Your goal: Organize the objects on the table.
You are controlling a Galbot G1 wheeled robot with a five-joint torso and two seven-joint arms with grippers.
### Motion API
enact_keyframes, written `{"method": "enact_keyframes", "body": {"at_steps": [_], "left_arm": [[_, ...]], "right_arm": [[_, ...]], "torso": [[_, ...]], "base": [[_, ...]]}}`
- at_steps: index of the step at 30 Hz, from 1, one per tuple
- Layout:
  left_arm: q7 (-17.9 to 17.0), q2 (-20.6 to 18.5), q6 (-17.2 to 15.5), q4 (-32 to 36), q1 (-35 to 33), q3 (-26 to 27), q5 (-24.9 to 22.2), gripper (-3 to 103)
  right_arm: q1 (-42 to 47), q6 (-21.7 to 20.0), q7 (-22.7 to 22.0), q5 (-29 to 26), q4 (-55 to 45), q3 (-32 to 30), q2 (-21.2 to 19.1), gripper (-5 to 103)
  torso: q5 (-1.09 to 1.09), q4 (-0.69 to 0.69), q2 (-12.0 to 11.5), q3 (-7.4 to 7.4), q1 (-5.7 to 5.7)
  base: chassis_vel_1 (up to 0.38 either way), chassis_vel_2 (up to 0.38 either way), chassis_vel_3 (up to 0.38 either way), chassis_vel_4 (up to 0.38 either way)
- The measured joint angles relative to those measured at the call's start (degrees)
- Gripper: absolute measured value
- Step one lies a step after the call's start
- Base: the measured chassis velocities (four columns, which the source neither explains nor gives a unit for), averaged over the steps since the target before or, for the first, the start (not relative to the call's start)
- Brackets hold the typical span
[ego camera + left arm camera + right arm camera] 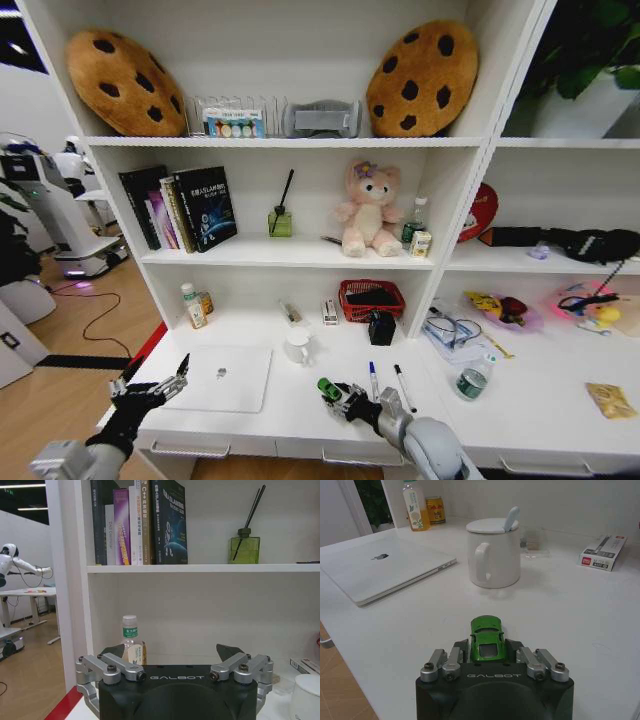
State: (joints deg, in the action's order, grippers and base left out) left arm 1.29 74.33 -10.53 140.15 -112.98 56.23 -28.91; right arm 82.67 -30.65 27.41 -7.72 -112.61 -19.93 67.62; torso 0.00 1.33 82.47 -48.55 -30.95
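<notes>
My right gripper (335, 392) is low over the white table (300, 415) near its front edge, shut on a small green toy car (486, 636) whose nose sticks out past the fingers. The closed silver laptop (222, 377) lies to its left, also in the right wrist view as the laptop (385, 567). Two white markers (373, 380) (404, 387) lie just to its right. Farther right are a green-lidded jar (470, 380) and a yellow packet (610, 400). My left gripper (152, 378) hovers open and holding nothing at the laptop's left edge, its fingers (120, 651) wide apart.
A white mug (297, 346) with a lid and spoon stands to the right of the laptop. A drink bottle (190, 305), a red basket (371, 298) and a black box (381, 327) sit at the table's back under the shelves. A small flat box (603, 552) lies beyond the mug.
</notes>
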Motion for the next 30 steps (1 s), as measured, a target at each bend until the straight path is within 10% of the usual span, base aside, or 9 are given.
{"method": "enact_keyframes", "body": {"at_steps": [11,19,30], "left_arm": [[0.0,0.0,0.0,0.0,0.0,0.0,0.0,100],[0.0,0.0,0.0,0.0,0.0,0.0,0.0,100],[0.0,0.0,0.0,0.0,0.01,0.0,0.0,100]], "right_arm": [[0.35,2.98,-1.01,-2.48,-1.5,-0.41,0.37,35],[-3.55,3.58,-5.88,-19.45,-17.0,-4.37,-3.48,35],[-23.28,3.76,-16.87,-33.73,-14.61,-4.98,-8.69,35]], "torso": [[0.03,0.01,-0.02,-0.03,-0.01],[-0.01,0.01,-0.01,-0.01,-0.01],[0.0,-0.01,-0.02,-0.02,-0.02]], "base": [[0.0,0.0,0.0,0.0],[0.0,0.0,0.0,0.0],[0.0,0.0,0.0,0.0]]}}
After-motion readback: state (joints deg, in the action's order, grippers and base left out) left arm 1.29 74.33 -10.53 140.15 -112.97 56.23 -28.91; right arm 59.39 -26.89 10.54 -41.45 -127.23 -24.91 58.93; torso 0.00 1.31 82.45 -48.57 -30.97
